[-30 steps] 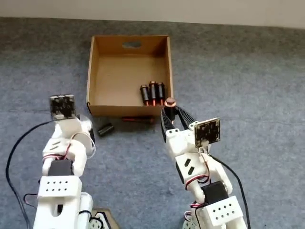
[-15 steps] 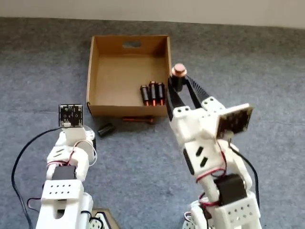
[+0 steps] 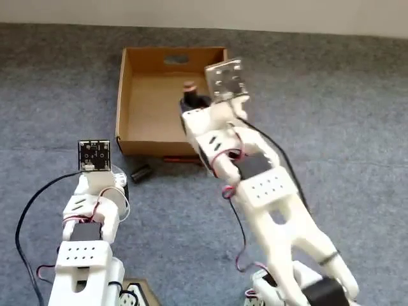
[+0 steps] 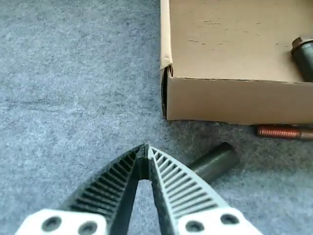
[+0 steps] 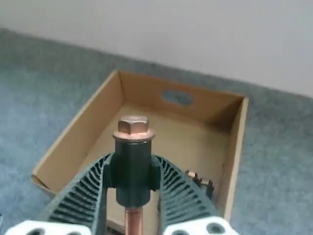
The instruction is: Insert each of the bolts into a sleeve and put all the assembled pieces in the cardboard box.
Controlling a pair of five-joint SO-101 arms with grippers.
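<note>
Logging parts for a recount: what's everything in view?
cardboard box: one, brown, on the carpet
assembled pieces: at least two, dark with copper heads, inside the box
held assembled piece: one, dark sleeve on copper bolt, above the box
loose sleeve: one, dark, on carpet outside the box
loose bolt: one, copper, beside the box's front wall
carpet: one, grey, underneath
left gripper: one, shut, by loose sleeve
right gripper: one, shut on held assembled piece

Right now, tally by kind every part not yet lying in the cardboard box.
Loose bolt, on the carpet: 1
Loose sleeve, on the carpet: 1
Assembled piece, in the right gripper: 1
Total: 3
</note>
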